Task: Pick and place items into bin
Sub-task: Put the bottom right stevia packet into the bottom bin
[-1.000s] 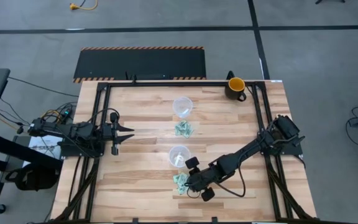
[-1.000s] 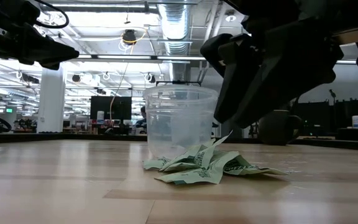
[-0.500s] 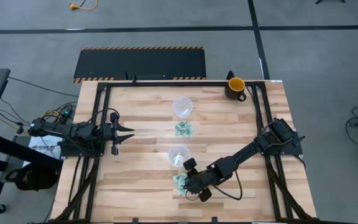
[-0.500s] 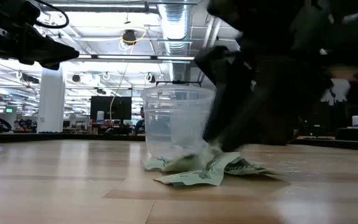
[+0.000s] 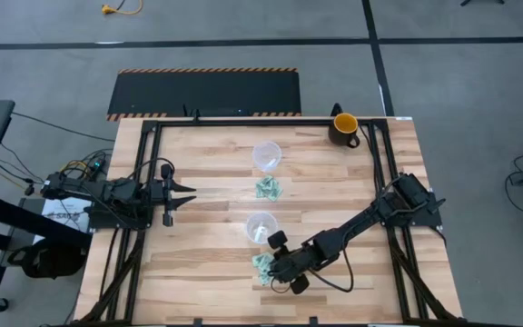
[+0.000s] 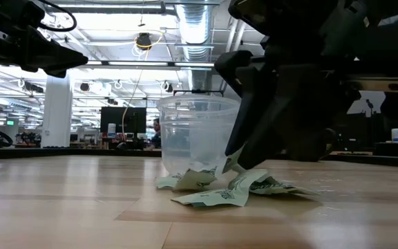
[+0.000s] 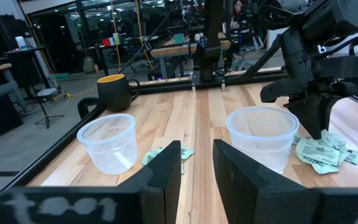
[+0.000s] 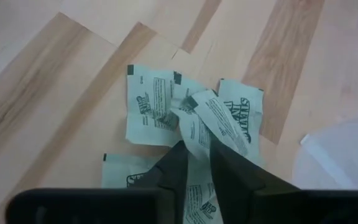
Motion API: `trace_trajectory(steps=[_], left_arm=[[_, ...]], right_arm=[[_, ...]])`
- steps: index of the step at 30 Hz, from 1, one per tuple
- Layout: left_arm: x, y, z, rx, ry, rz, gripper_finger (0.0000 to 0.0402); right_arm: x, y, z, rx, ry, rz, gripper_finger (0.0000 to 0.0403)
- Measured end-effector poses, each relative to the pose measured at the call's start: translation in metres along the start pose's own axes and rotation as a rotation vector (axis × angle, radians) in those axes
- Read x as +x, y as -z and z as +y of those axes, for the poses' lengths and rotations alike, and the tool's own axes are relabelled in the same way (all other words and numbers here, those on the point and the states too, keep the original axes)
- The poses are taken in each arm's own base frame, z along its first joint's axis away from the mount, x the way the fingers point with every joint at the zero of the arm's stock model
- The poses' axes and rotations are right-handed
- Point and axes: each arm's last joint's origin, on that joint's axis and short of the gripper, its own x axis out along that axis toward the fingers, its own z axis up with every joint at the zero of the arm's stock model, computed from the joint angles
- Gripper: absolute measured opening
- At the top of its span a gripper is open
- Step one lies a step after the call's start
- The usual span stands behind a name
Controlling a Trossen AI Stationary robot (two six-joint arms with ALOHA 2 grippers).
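Several pale green packets lie in a loose pile [image 5: 261,263] [image 8: 148,112] on the wooden table, beside a clear cup-shaped bin [image 5: 261,227] [image 6: 195,135]. My right gripper [image 5: 271,263] [image 8: 194,163] is down on this pile, shut on one packet. A second pile [image 5: 268,188] lies farther back, in front of a second clear cup [image 5: 266,156]. My left gripper [image 5: 189,191] [image 7: 197,174] waits at the table's left side, held level and open, with nothing between its fingers. My right gripper pinches one packet from the top of the pile [image 8: 194,134] between its two fingers. The fingers [image 6: 244,145] slant down from the table's right side. The packet's free end still lies on the other packets [image 6: 220,190] of the pile.
A dark mug with a yellow inside [image 5: 344,127] stands at the far right corner. Dark frame rails [image 5: 379,173] run along the table's sides. Bare wood lies between the piles and the left arm.
My right gripper has sunk onto the near pile and moved a little toward the table's left edge. The packets under it have shifted, and one edge now sticks up beside the fingers.
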Motion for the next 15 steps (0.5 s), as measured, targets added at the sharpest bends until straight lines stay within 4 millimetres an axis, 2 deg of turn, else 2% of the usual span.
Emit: trace_trajectory(steps=[6, 15], left_arm=[[0.0, 0.0, 0.0, 0.0, 0.0, 0.0, 0.0084], [0.0, 0.0, 0.0, 0.0, 0.0, 0.0, 0.0084]], right_arm=[[0.0, -0.0003, 0.0, 0.001, 0.0, -0.003, 0.0005], [-0.0023, -0.0049, -0.0003, 0.0, -0.001, -0.007, 0.0002]])
